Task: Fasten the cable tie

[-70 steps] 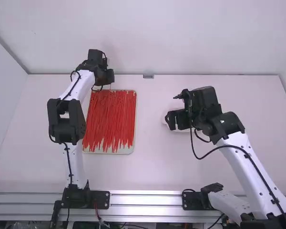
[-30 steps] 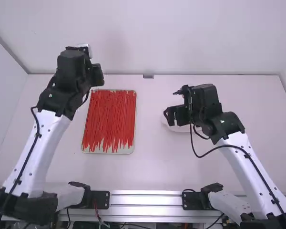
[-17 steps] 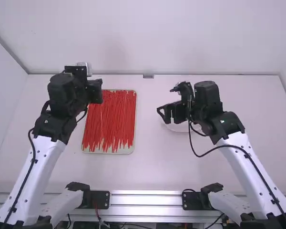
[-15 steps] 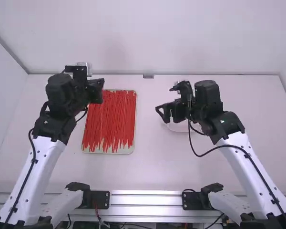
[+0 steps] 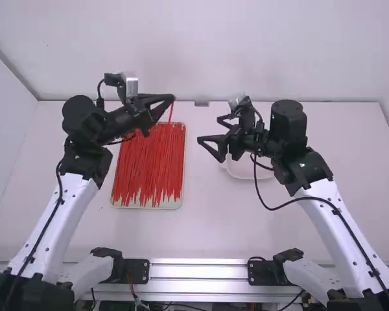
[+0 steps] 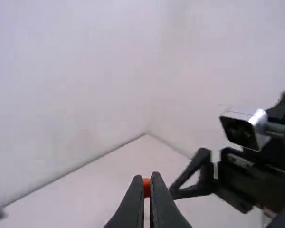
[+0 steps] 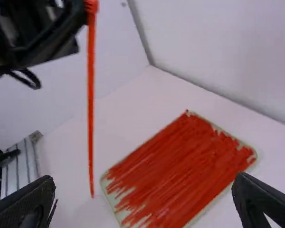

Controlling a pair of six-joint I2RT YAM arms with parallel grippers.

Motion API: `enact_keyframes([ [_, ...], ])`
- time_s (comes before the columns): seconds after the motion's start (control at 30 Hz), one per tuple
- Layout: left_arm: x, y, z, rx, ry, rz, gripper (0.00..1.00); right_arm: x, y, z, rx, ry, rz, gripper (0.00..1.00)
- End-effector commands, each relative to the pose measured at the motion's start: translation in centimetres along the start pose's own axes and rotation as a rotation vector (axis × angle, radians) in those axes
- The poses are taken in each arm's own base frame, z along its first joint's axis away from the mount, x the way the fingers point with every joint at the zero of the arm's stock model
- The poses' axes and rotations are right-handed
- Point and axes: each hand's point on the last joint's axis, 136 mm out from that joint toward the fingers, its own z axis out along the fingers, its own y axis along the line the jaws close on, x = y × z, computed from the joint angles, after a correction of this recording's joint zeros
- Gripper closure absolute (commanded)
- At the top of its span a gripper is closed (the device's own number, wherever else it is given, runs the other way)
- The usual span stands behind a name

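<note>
The left tool [image 5: 169,99] is found raised over the far edge of the tray [image 5: 147,207] of loose red ties [image 5: 149,162], clenched on the upper end of one red cable tie [image 7: 90,95], which hangs straight down from it. The right tool [image 5: 211,131] is held at like height just beside, apart from the tie, its fingers spread wide and released, near a white dish [image 5: 249,172]. Bare counter [image 5: 246,214] is noted between tray and dish and along the near edge.
</note>
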Motion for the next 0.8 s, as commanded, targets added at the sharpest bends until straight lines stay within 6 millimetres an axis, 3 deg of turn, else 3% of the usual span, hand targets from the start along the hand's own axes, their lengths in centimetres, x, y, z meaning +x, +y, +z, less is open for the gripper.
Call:
enact_keyframes([
  [0.0, 0.4, -2.2, 0.5, 0.129, 0.029, -0.098, 0.98, -1.3, 1.7, -0.1, -0.094, -0.029, -0.042, 0.01],
  [0.37, -2.1, -6.2, 2.0, 0.308, -0.073, -0.129, 0.98, -3.4, 4.3, -0.7, -0.231, -0.112, -0.155, 0.02],
  [0.77, -3.2, -7.2, 2.6, 0.4, -0.145, -0.168, 0.98, -4.8, 7.1, -0.7, -0.333, -0.172, -0.263, 0.15],
])
